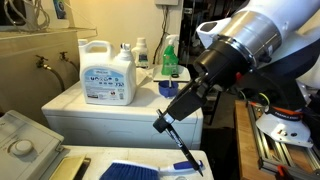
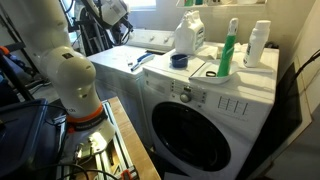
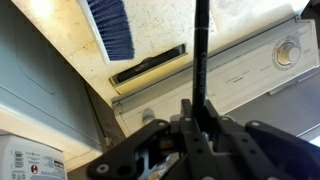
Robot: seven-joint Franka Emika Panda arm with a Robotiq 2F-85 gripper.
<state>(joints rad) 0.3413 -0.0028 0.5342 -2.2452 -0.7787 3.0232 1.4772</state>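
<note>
My gripper (image 1: 163,120) is shut on a long black pen. The pen hangs from the jaws (image 3: 199,112) in the air above a white top-load washer (image 3: 190,30). A brush's blue bristles (image 3: 112,28) lie on that washer top; they also show at the bottom edge of an exterior view (image 1: 130,172). In an exterior view the gripper and brush (image 2: 138,60) are small, at the top-load washer.
A white front-load machine (image 2: 185,125) carries a white detergent jug (image 1: 107,73), a green spray bottle (image 2: 231,48), a white bottle (image 2: 258,44) and a small blue item (image 2: 178,60). The washer's control panel has a dial (image 3: 288,52). A metal frame (image 1: 285,140) stands beside the arm.
</note>
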